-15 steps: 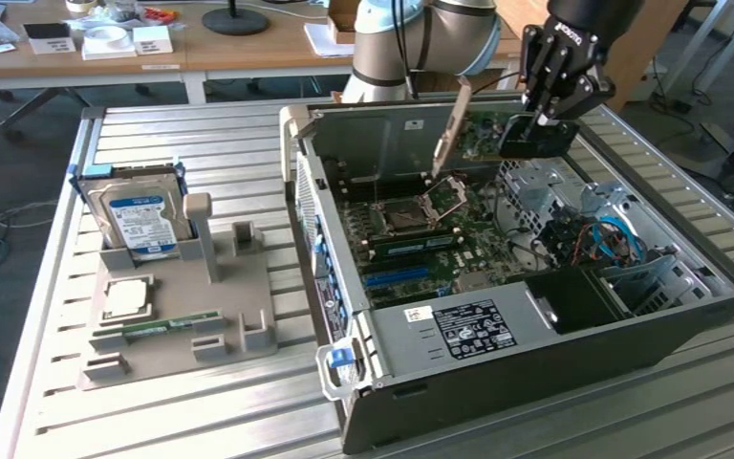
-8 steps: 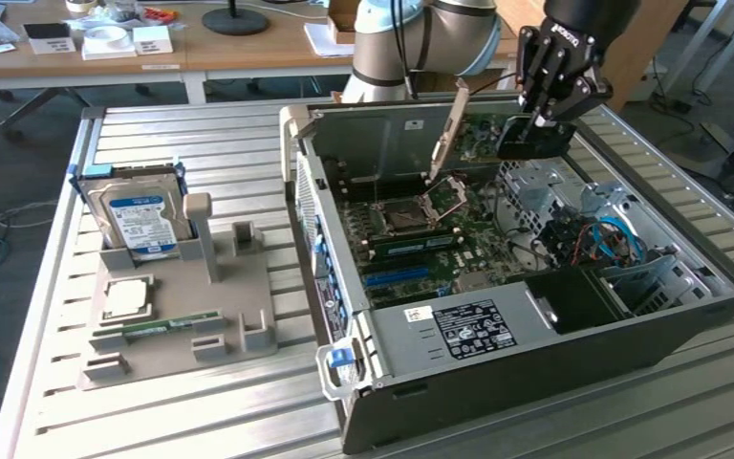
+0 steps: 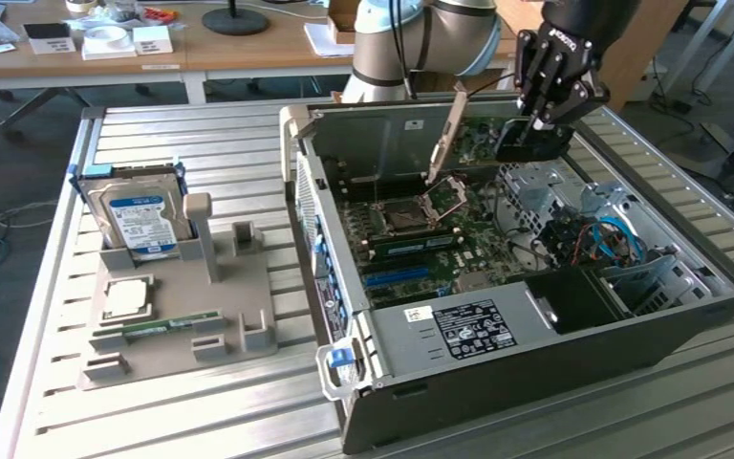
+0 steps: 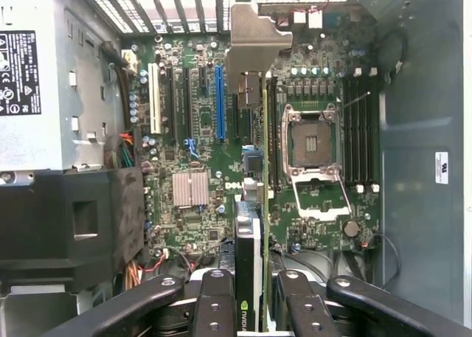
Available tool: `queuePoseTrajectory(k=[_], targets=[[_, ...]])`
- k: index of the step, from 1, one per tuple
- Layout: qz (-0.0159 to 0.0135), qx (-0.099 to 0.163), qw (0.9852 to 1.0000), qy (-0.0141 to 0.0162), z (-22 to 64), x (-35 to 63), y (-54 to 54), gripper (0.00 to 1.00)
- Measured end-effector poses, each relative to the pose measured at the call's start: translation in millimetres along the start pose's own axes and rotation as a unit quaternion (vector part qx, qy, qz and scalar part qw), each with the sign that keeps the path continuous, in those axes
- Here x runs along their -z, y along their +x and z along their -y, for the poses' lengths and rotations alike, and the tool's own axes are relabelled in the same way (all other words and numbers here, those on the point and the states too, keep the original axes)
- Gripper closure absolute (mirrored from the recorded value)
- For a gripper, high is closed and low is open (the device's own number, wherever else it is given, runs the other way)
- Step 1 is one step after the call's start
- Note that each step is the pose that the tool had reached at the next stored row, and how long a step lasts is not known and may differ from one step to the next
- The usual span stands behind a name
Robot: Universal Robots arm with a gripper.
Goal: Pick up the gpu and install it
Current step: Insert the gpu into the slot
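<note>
claw [image 4: 254, 301] grips gpu [image 4: 264, 167] | gpu above motherboard [image 4: 174, 154] | motherboard in open case [image 3: 572, 373]

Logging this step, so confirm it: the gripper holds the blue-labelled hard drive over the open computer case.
Not quite: the gripper holds the gpu, not the hard drive, which stands in the grey holder on the table. The exterior view shows this. It is indeed over the open computer case.

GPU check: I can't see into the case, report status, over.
Gripper shut on gpu; gpu on edge above motherboard, not seated; nothing seen between them.
</note>
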State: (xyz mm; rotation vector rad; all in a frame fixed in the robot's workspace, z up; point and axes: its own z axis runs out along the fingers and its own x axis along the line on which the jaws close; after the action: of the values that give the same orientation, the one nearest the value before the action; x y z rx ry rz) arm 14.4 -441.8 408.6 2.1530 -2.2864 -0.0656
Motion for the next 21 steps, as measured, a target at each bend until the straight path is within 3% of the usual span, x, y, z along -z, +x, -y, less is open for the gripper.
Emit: queuePoseTrajectory(k=[7, 10, 11, 21], targets=[[0.0, 0.0, 1.0, 0.0013, -1.3, -6.1, 0.2, 0.73], [0.0005, 0.002, 1.0, 0.0086, -4.3, -8.6, 0.5, 0.73], [0.0004, 0.002, 1.0, 0.0096, -5.1, -8.7, 0.6, 0.73], [0.0005, 0.002, 0.9999, 0.0122, -10.3, -13.5, 1.0, 0.73]])
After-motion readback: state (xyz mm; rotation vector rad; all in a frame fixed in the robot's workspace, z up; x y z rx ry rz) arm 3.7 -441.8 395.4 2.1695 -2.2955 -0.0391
